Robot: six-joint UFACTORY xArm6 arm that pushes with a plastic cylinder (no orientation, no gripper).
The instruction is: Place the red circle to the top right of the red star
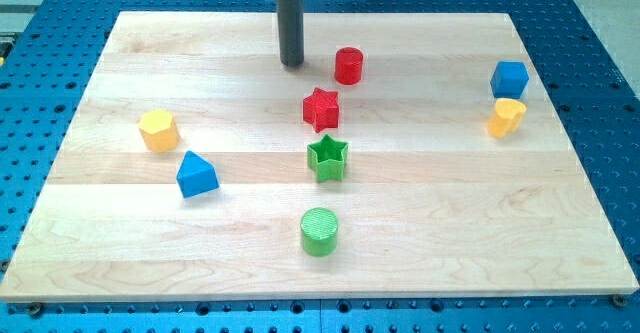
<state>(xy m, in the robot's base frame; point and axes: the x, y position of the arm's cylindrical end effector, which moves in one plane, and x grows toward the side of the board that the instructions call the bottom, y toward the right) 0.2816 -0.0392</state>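
The red circle [348, 65] is a short red cylinder near the view's top centre of the wooden board [440, 203]. The red star [321, 109] lies just below and slightly left of it, a small gap apart. My tip [292, 64] stands on the board to the left of the red circle, level with it and apart from it, and above and left of the red star.
A green star [327, 158] and a green circle [320, 232] lie below the red star. A yellow hexagon [158, 130] and a blue triangular block [196, 175] sit at the left. A blue cube [509, 77] and a yellow block [506, 116] sit at the right.
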